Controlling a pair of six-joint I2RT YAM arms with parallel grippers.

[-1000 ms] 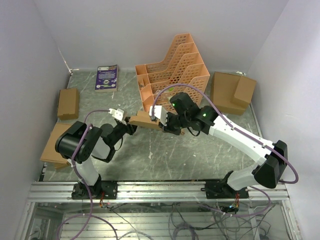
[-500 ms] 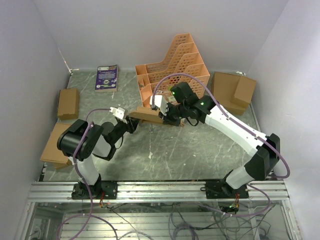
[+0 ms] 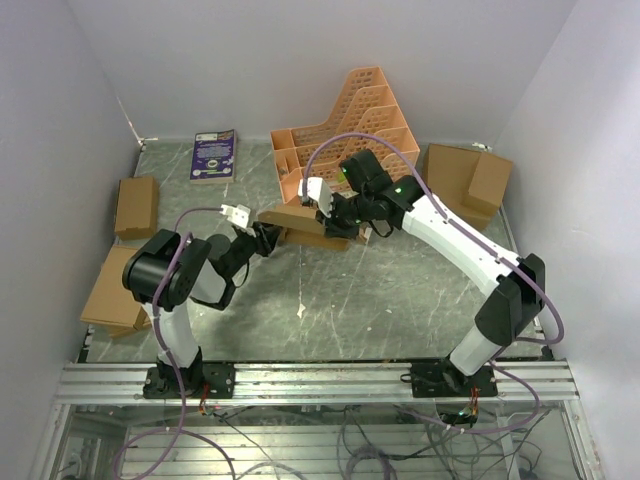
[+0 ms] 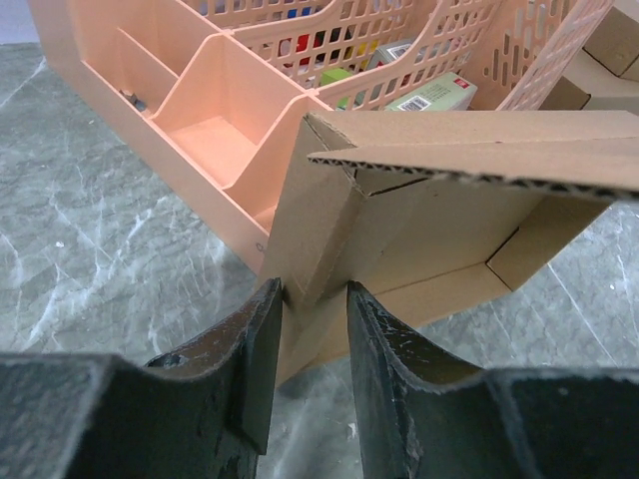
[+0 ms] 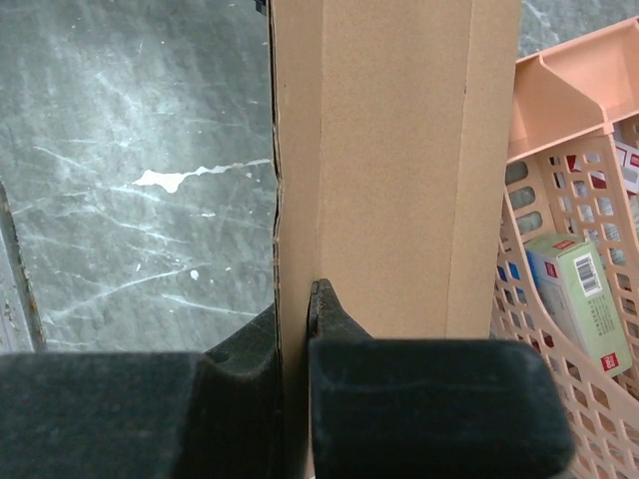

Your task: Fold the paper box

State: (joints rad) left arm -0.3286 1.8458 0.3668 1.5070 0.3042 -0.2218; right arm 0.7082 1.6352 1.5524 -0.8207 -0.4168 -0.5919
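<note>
The paper box (image 3: 298, 218), brown cardboard partly folded into a shallow tray, hangs above the table between both arms, just in front of the orange rack. My left gripper (image 3: 268, 233) is part open around its left end. In the left wrist view the fingers (image 4: 268, 329) stand open around a folded corner wall of the box (image 4: 449, 200), whose open inside faces the camera. My right gripper (image 3: 336, 222) is shut on the box's right side. In the right wrist view a thin cardboard edge of the box (image 5: 389, 150) sits clamped in the gripper (image 5: 297, 291).
The orange lattice file rack (image 3: 350, 130) stands right behind the box and holds small packets (image 5: 579, 299). A purple book (image 3: 213, 155) lies at the back left. Ready-made cardboard boxes sit at the left (image 3: 136, 205), front left (image 3: 108, 290) and back right (image 3: 465, 185).
The right arm carried the box away from the bases toward the rack. The right arm stretched out further, and the box now sits closer to the rack's front. Both grippers are unchanged.
</note>
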